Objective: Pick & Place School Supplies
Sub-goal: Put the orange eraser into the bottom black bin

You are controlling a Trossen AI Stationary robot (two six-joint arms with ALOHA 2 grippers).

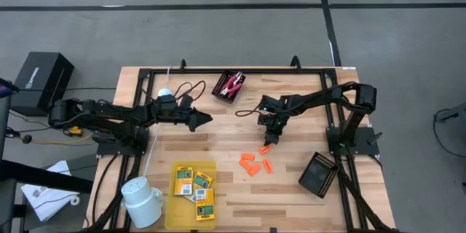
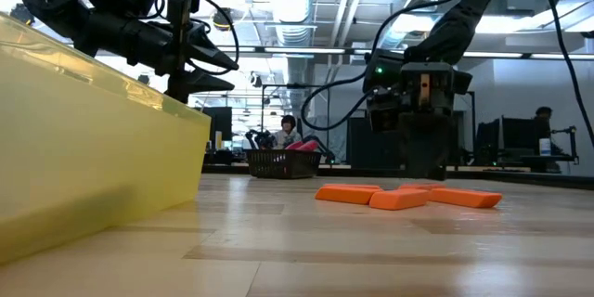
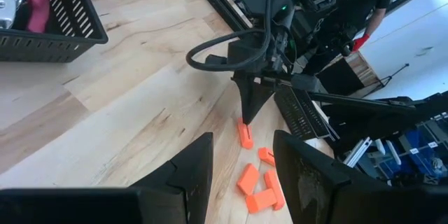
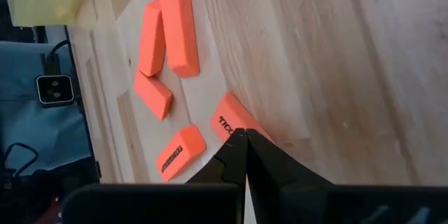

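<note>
Several stubby orange pieces (image 1: 253, 164) lie on the wooden table right of centre, spread out flat (image 4: 180, 31). My right gripper (image 1: 274, 138) is shut and slants down, its tips (image 4: 240, 134) at the end of the orange piece nearest them (image 4: 231, 120). My left gripper (image 1: 202, 121) hovers open above the table's middle, pointing toward the right arm, with nothing between its fingers (image 3: 245, 175). Yellow-and-green packets (image 1: 195, 183) lie in a yellow tray (image 1: 177, 211) at the near edge. A pink-handled tool (image 1: 233, 82) rests in a black basket (image 1: 223, 93) at the far side. My right gripper's shut fingertips stand at the printed orange piece's near end (image 4: 225, 127), coming from above on a slant. The piece lies flat on the table. I cannot tell whether the tips touch it or hang just over it.
A white mug (image 1: 140, 200) lies left of the yellow tray. A second black basket (image 1: 319, 175) sits by the right arm's base. Bare wood stretches between the two grippers and in front of the orange pieces. People sit in the room beyond the table.
</note>
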